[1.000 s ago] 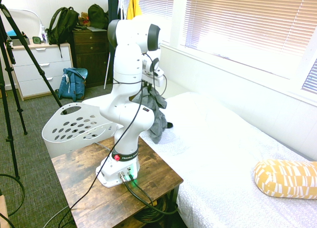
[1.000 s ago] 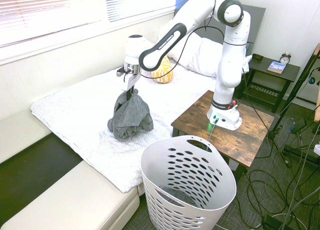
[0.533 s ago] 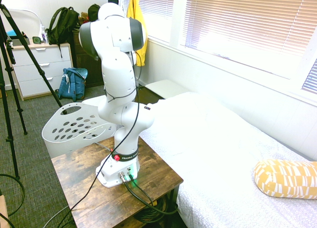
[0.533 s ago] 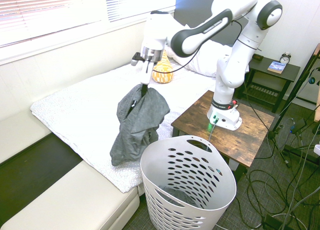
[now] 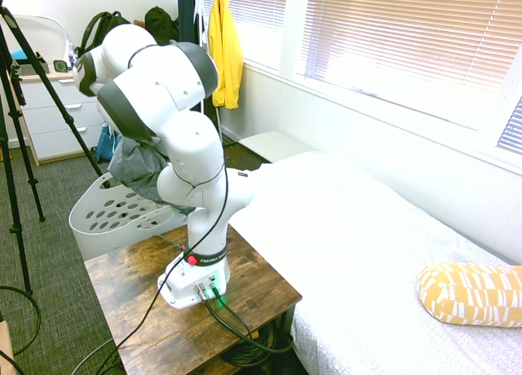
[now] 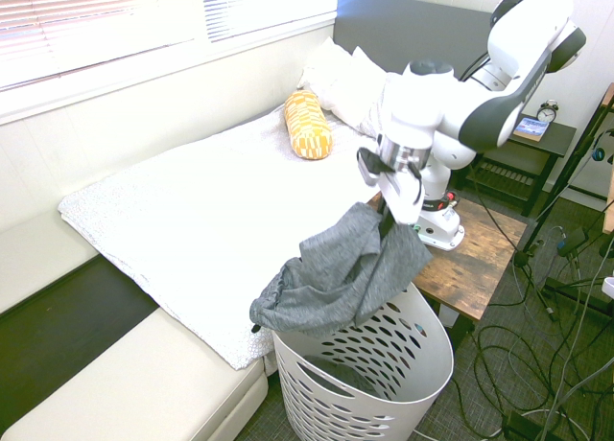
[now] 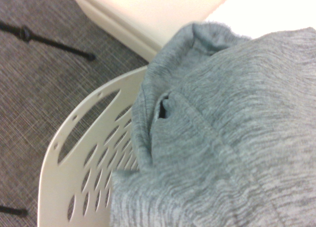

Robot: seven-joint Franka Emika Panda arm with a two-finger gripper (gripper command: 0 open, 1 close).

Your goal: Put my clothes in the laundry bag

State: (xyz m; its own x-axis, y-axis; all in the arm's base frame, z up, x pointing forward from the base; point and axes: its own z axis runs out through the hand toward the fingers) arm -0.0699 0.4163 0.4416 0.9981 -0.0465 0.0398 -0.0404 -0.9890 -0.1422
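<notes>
**Grey garment hanging over the basket rim**

From my station I see the gripper [image 6: 396,194] closed on the top of the clothes [image 6: 341,278], its fingers pinched tight on a bunch of grey fabric (the fingertips themselves are buried in the cloth). The garment hangs off the gripper, clear of the bed [image 6: 201,211], and sags toward 7 o'clock in the second exterior view. Its lower folds drape across the far rim of the laundry bag [image 6: 422,364]; I cannot tell whether the cloth rests on the rim or hangs just in front of it.

The basket stands on the carpet at about 6 o'clock from the gripper, just beside the wooden side table [image 6: 470,259].

In the first exterior view the arm hides most of the load: only a grey patch of the clothes [image 5: 139,167] shows above the laundry bag [image 5: 106,216]. A yellow jacket [image 5: 224,45] hangs at 1 o'clock from there.

The wrist view is filled by the clothes [image 7: 232,138], with the basket's holed wall [image 7: 84,163] beneath them.
</notes>
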